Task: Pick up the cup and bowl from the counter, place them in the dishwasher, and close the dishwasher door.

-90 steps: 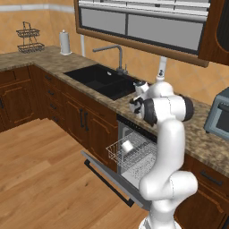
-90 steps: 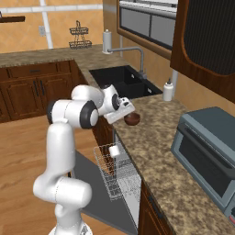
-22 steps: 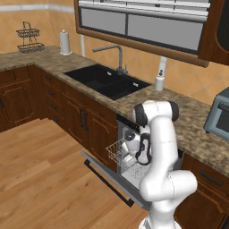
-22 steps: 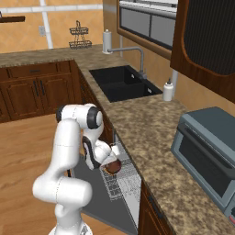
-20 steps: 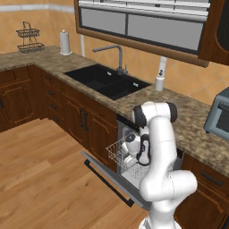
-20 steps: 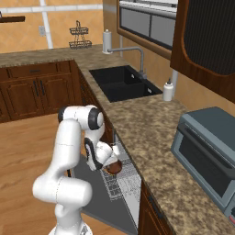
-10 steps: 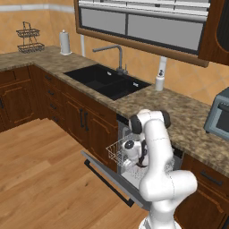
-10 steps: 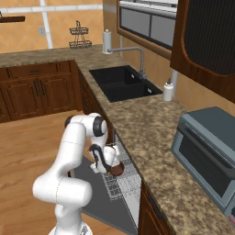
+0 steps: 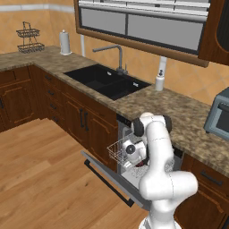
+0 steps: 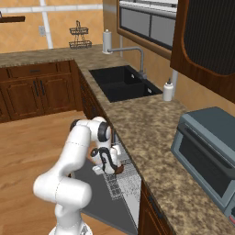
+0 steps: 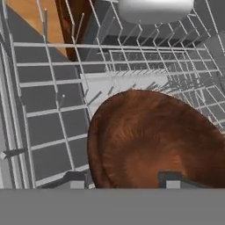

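My gripper (image 11: 124, 181) is down inside the white wire rack (image 9: 117, 150) of the open dishwasher (image 10: 124, 181). The dark brown bowl (image 11: 154, 136) sits in the rack right under the hand. The fingers stand apart, one outside the bowl's wall and one over its inside, so the gripper is open. From the right base view the bowl (image 10: 118, 170) shows just beside the gripper (image 10: 112, 167). The white cup (image 11: 154, 9) lies further along the rack. The grey dishwasher door (image 9: 107, 172) hangs down flat, below the granite counter (image 9: 179, 112).
A black sink (image 9: 105, 82) with a tap is sunk into the counter, and a soap dispenser (image 10: 168, 90) stands to the right of it. A blue-grey toaster oven (image 10: 206, 147) sits on the counter to the right. Wooden floor (image 9: 44, 179) lies in front of the lowered door.
The arm carried the bowl from counter height down into the rack. In the last half second the fingers have spread apart from the bowl's wall.
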{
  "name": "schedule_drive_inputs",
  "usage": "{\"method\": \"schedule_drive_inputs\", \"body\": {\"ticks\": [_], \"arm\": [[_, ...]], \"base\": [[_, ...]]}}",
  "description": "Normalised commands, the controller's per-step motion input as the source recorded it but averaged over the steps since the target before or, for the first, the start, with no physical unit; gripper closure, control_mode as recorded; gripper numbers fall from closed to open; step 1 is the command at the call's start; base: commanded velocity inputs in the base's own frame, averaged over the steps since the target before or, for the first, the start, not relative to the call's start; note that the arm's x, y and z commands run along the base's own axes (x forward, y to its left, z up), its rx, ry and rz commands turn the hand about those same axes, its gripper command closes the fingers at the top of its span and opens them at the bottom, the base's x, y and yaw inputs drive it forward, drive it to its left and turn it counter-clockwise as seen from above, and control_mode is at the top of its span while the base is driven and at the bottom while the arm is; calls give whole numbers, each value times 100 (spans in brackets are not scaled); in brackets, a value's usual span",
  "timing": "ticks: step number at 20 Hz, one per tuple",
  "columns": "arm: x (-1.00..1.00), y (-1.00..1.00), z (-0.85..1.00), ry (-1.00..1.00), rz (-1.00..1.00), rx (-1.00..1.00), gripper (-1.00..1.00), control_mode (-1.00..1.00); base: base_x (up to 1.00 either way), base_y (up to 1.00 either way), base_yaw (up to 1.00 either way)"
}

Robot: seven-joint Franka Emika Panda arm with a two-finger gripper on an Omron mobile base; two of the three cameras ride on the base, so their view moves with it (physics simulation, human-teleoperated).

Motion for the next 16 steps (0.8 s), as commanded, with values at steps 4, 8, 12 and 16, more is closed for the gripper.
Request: {"method": "schedule_drive_inputs", "body": {"ticks": [4, 8, 12, 16], "arm": [[-42, 17, 69, -26, 0, 0, -100, -100], [-37, 65, 100, -24, 0, 0, -100, -100], [-25, 98, 100, -5, 0, 0, -100, -100], [-3, 100, 100, 3, 0, 0, -100, -100]], "base": [[0, 0, 0], [0, 0, 0], [0, 0, 0], [0, 0, 0]]}}
